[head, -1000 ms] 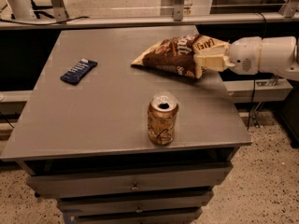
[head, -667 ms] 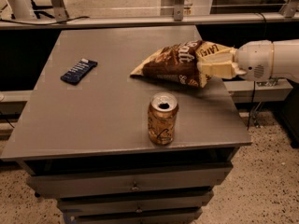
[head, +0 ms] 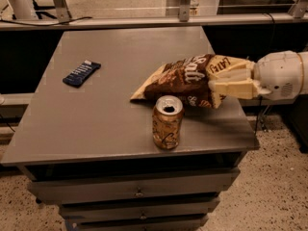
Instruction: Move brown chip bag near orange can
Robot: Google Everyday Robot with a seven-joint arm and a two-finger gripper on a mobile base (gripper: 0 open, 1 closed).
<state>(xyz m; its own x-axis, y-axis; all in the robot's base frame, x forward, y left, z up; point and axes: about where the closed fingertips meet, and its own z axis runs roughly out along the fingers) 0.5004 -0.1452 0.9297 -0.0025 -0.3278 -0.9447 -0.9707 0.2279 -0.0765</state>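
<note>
The brown chip bag (head: 185, 79) hangs tilted just above the grey table (head: 96, 124), its left corner low near the surface. My gripper (head: 222, 82) comes in from the right and is shut on the bag's right end, cream fingers (head: 231, 87) clamped over it. The orange can (head: 167, 122) stands upright near the table's front edge, directly in front of and below the bag, top opened. The bag's lower edge sits just behind the can's rim; I cannot tell whether they touch.
A small dark-blue bar wrapper (head: 82, 73) lies on the table's left side. Drawers (head: 137, 191) sit below the tabletop. A rail (head: 144, 20) and metal frames run behind the table. The table's right edge is under my wrist.
My gripper has carried the chip bag forward from the back right of the table, ending just behind the orange can. The can and the wrapper have not moved.
</note>
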